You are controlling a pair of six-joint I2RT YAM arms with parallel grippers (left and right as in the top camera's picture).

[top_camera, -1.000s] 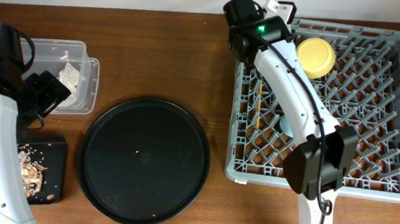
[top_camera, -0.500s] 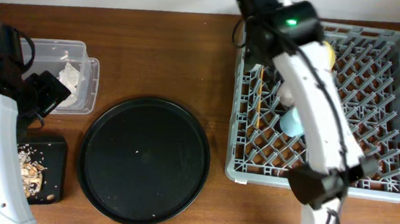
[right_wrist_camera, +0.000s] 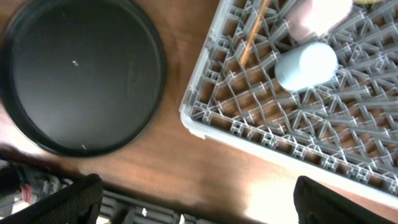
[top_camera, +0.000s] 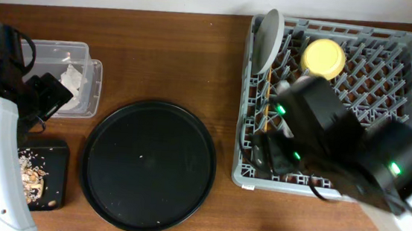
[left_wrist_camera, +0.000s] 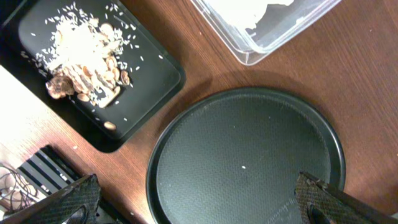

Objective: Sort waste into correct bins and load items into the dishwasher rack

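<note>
– Out beyond the right gripper (right_wrist_camera: 198, 185), in the far left corner of the dishwasher rack (top_camera: 378, 30), that's the white plate (top_camera: 271, 37), stood up on its edge.

– Would it be awkward to handle?

– I'd guess so. It looks stiff and smooth, likely slick, and it might chip if knocked. Standing thin like that, the upper rim seems the only place to pinch it, coming down from above.

– And the gripper itself?

– Its fingers (right_wrist_camera: 74, 202) are spread wide with nothing between them. It hangs over the rack's near edge. The light blue cup (right_wrist_camera: 306, 65) lies just ahead of it, the pink cup (right_wrist_camera: 317, 14) and the chopsticks (right_wrist_camera: 252, 31) are further on, and the yellow bowl (top_camera: 324, 58) is beyond those, near the plate.

– What's changed?

– A second ago that arm was stretched right out to the far corner, and no plate showed there. Half a second ago it was still over that spot. Now it has pulled back to the near side and the plate stands on its own.

– The other arm?

– It hasn't budged. The left gripper (left_wrist_camera: 196, 190) is wide open too and holds nothing. The round black tray (left_wrist_camera: 245, 143) is below it. The clear tub (top_camera: 94, 91) with the napkins (top_camera: 74, 80) is ahead to one side, and the flat black tray (left_wrist_camera: 149, 81) of food scraps (left_wrist_camera: 81, 50) is ahead to the other.
</note>
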